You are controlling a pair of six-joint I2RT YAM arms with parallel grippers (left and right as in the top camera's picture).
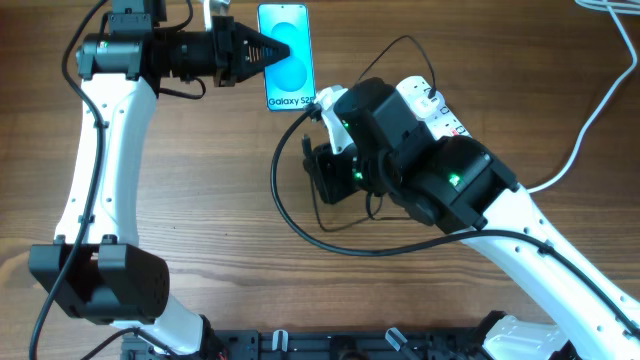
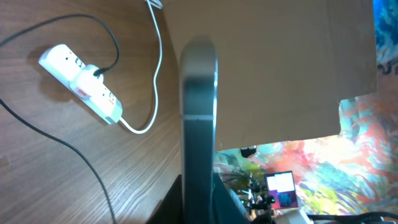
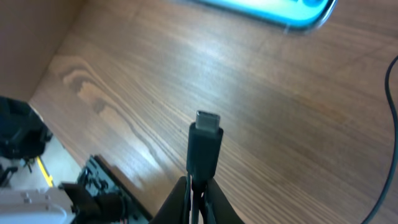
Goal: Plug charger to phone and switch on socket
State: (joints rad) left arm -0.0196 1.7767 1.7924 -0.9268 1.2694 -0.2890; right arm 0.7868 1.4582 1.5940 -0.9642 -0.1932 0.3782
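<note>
Since the right gripper is clamped on the charger just below its plug tip, tip free and pointing at the phone, I read the step as insertion, not yet started: plug and phone are apart, with bare table between them. Left gripper looks closed on the phone's long edge, about mid-length; the left wrist view shows the phone edge-on between its fingers. Port should be in the end with the white text band, which faces the plug. To do it well: square the tip's flat axis to the phone's plane, match height, then push straight along the phone's length, slowly, left arm bracing. Any tilt will likely skid the phone or bend the tip. Socket sits half under the right arm, switch state unreadable; that comes after.
</note>
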